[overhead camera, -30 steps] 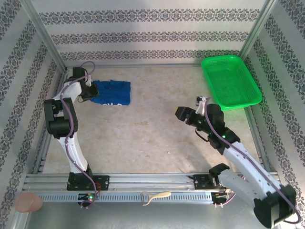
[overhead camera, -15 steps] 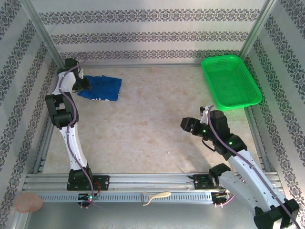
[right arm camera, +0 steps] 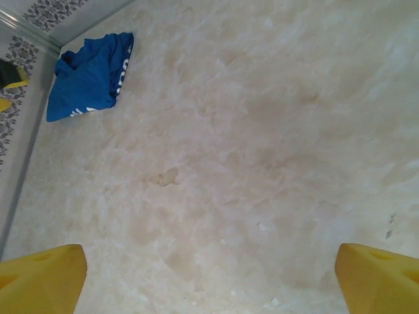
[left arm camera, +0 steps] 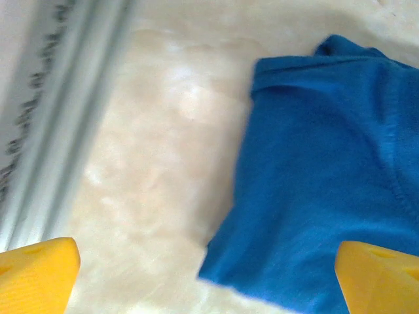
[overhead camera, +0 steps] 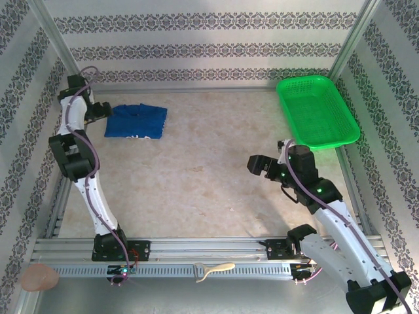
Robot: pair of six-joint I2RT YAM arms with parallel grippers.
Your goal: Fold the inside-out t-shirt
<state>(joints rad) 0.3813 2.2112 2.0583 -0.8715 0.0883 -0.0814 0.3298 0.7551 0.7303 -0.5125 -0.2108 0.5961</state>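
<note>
The inside-out t-shirt [overhead camera: 136,122] lies as a compact blue folded bundle at the table's back left, with a strip of white print along its near edge. Just left of it, apart from the cloth, hovers my left gripper [overhead camera: 98,110]. In the left wrist view that gripper [left arm camera: 209,281] is open, its yellow fingertips [left arm camera: 39,275] wide apart over the shirt's [left arm camera: 327,163] left edge, with nothing between them. My right gripper [overhead camera: 254,163] hangs open above bare table at the centre right. The right wrist view has its fingertips [right arm camera: 42,278] spread wide and the shirt [right arm camera: 88,78] far off.
A green mesh basket [overhead camera: 317,111] sits at the back right corner. A metal frame rail [left arm camera: 52,98] runs close along the left of the shirt. Patterned walls enclose the table. A cream tool [overhead camera: 213,269] and a pinkish lump [overhead camera: 39,278] lie by the front rail.
My left gripper opened, let go of the t-shirt and drew back to the left. The shirt slid left and settled flat. My right gripper opened wider and shifted slightly nearer.
</note>
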